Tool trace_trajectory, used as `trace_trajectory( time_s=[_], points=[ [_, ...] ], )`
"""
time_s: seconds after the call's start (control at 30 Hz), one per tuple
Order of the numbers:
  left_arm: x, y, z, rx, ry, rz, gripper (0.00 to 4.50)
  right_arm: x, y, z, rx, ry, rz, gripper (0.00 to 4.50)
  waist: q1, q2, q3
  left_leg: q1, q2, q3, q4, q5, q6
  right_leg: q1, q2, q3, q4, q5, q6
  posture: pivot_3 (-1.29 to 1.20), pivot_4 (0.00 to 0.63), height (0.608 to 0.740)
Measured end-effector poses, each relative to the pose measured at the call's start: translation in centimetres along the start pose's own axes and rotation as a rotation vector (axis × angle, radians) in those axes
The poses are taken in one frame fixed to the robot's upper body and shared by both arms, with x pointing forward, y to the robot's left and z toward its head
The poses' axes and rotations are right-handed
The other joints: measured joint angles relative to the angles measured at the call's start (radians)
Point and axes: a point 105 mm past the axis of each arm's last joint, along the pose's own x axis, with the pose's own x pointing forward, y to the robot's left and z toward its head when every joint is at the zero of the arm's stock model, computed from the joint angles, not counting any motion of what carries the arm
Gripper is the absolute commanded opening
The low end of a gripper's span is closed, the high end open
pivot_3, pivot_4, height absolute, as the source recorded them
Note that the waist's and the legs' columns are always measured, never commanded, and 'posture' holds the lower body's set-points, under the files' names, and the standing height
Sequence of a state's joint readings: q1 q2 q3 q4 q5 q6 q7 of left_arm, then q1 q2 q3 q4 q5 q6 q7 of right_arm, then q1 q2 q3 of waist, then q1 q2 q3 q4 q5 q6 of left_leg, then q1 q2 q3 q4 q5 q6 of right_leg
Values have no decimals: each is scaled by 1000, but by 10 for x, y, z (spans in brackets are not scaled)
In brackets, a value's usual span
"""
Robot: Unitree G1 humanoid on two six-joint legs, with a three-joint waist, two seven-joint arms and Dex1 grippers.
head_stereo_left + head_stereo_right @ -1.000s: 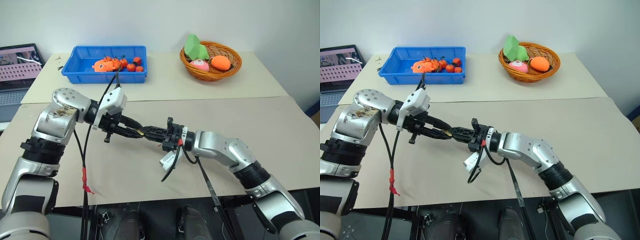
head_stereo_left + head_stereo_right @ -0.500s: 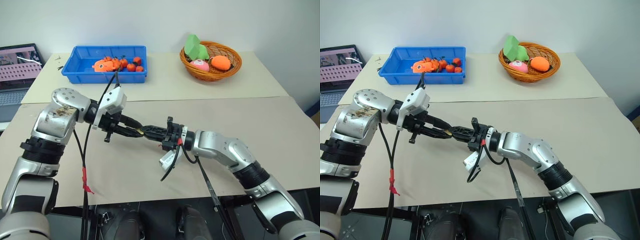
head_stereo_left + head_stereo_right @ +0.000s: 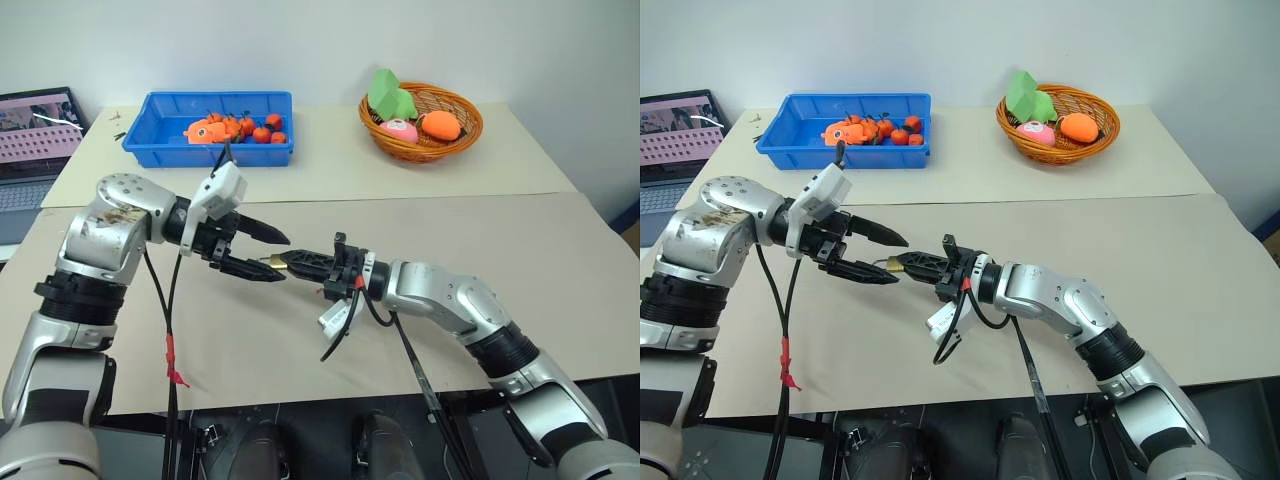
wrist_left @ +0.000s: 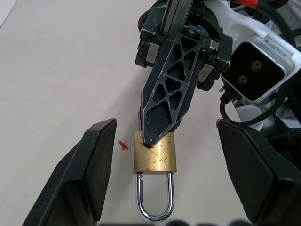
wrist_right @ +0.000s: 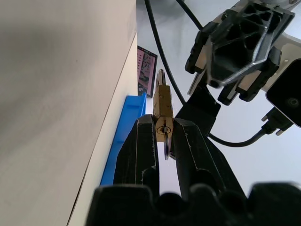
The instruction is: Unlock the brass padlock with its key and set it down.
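Brass padlock (image 4: 154, 153) pinched by right gripper (image 3: 283, 262)
Left gripper (image 3: 268, 254) spread wide beside it, 2 fingers apart; the key (image 5: 165, 141) seems inserted.

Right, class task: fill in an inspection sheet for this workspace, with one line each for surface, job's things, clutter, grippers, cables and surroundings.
Surface: tan table, bare under the arms.
Job's things: brass padlock held above the table, shackle pointing toward the left gripper; the key cannot be made out for certain.
Clutter: blue tray of small orange items and wicker basket of soft toys, both at the far edge.
Grippers: left gripper open, fingers either side of the padlock, not touching; right gripper shut on the padlock body.
Cables: black cables hang from both wrists.
Surroundings: laptop at far left; pale wall behind.
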State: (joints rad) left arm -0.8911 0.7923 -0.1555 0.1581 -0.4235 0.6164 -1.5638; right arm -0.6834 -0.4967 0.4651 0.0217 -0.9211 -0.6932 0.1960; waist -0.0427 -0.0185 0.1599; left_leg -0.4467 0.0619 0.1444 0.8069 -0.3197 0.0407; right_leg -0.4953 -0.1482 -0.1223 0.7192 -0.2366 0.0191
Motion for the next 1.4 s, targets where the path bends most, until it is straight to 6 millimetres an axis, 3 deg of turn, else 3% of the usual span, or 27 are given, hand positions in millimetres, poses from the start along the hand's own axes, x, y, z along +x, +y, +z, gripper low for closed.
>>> trace_trajectory(
  time_s=[0.13, 0.37, 0.4, 0.43, 0.53, 0.7, 0.83, 1.03, 1.2, 1.4],
  points=[
    [-23, 10, 3, -151, -109, 69, 3639, -1, 0, -1, -3, 3, 4, 103, -3, 0, 0, 0, 0, 0, 0, 0, 0, 0, 0, 0, 0, 0, 0, 0, 150, 676],
    [-51, 20, -23, -417, -233, 167, 3639, -4, -2, -3, -15, 11, 3, 103, -3, 0, 0, 0, 0, 0, 0, 0, 0, 0, 0, 0, 0, 0, 0, 0, 150, 676],
    [-51, 19, -30, -437, -229, 173, 3129, -4, -2, -3, -16, 12, 2, 103, -3, 0, 0, 0, 0, 0, 0, 0, 0, 0, 0, 0, 0, 0, 0, 0, 150, 676],
    [-49, 15, -46, -493, -220, 176, 2939, -5, -3, -3, -19, 16, 3, 103, -3, 0, 0, 0, 0, 0, 0, 0, 0, 0, 0, 0, 0, 0, 0, 0, 150, 676],
    [-42, 6, -70, -595, -200, 156, 1814, -5, -4, -4, -21, 23, 0, 103, -3, 0, 0, 0, 0, 0, 0, 0, 0, 0, 0, 0, 1, 0, 0, 0, 150, 676],
    [-29, -1, -82, -614, -171, 129, 80, -4, -6, -4, -24, 27, -7, 103, 2, 0, 0, 0, 0, 0, 0, 0, 0, 0, 0, 0, 1, 0, 0, 0, 150, 676],
    [-17, -4, -91, -627, -164, 110, 80, -4, -6, -5, -23, 30, -7, 103, 0, 0, 0, 0, 0, 0, 0, 0, 0, 0, 0, 0, 1, 0, 0, 0, 150, 676],
    [-2, 3, -89, -661, -220, 99, 80, -4, -6, -5, -25, 32, -8, 103, 0, 0, 0, 0, 0, 0, 0, 0, 0, 0, 0, 0, 1, 0, 0, 0, 150, 676],
    [-11, 21, -75, -728, -333, 142, 80, -6, -4, 0, -17, 29, -11, 103, 0, 0, 0, 0, -1, 0, 0, 0, 0, 0, 0, 0, 1, 0, 0, 0, 150, 676],
    [-16, 34, -77, -723, -342, 211, 80, -7, -3, 0, -14, 31, -6, 103, -2, 0, 0, 0, -1, 1, 1, 0, 0, 0, 0, 0, 1, 0, 0, 0, 150, 676]
  ],
)
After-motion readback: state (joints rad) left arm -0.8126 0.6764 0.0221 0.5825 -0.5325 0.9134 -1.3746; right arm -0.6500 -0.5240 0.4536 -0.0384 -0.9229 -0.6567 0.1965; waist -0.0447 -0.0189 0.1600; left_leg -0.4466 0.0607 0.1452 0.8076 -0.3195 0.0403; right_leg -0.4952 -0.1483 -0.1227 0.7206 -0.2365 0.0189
